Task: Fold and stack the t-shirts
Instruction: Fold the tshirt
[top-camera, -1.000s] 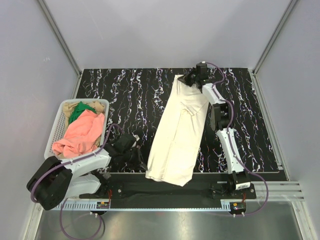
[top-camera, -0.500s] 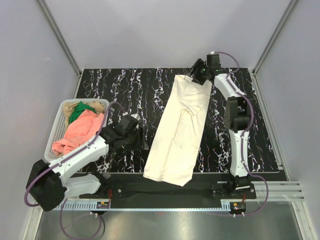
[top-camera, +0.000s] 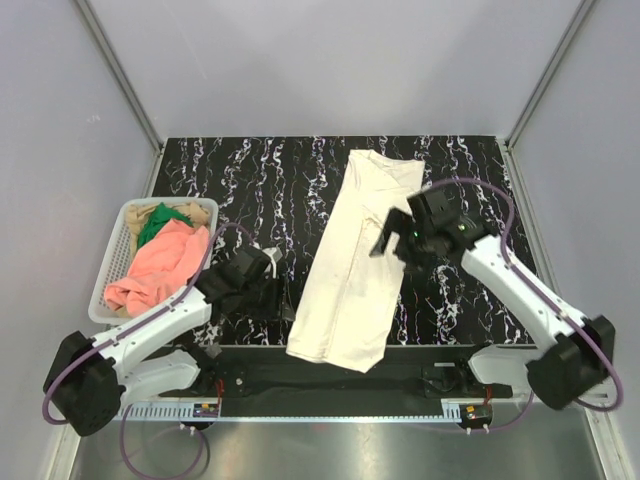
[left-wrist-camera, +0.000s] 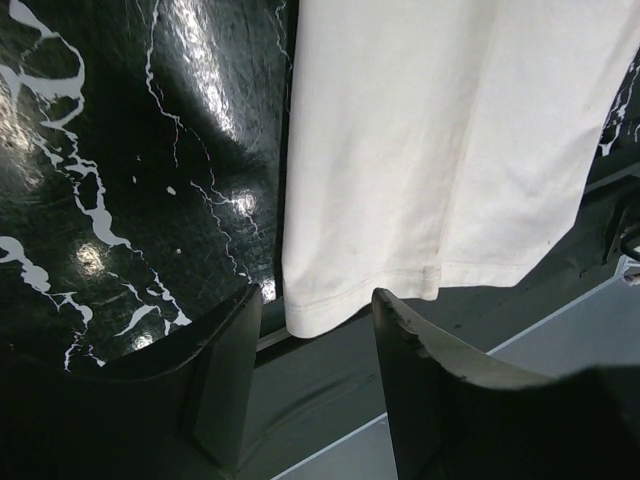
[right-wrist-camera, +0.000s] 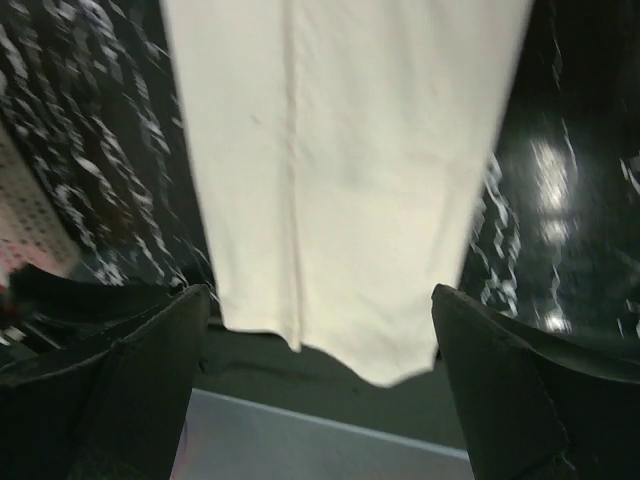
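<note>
Cream-white cloth reaches past the near edge of the black marbled table (top-camera: 250, 190). This is the hem of the cream-white t-shirt (top-camera: 355, 265), which lies as a long narrow strip, its sides apparently already folded in. The strip runs at a slant from that near edge up toward the far right corner.

The left gripper (top-camera: 280, 298) sits low just beside the hem's left corner. In the left wrist view its jaws stand moderately apart and hold nothing, and the hem corner (left-wrist-camera: 330, 300) lies just ahead of the gap between them.

Along the left edge stands the white mesh basket (top-camera: 108, 265). In it are a salmon-pink t-shirt (top-camera: 160, 265), a green t-shirt (top-camera: 155, 222) and a tan t-shirt (top-camera: 195, 212), all crumpled and unfolded.

Farther in, the right gripper (top-camera: 390, 245) hangs over the strip's right side about midway along its length. Its jaws are spread wide and empty, and its wrist view looks down the cloth (right-wrist-camera: 340, 170) toward the hem.

The sleeve and collar end lies flat near the far edge.

The lengthwise fold looks done and the crosswise fold looks like the step in hand. The next move probably calls for each gripper to pinch one hem corner. Both layers should be caught before the hem is carried toward the far end, and the right gripper must first come down to the near edge.
</note>
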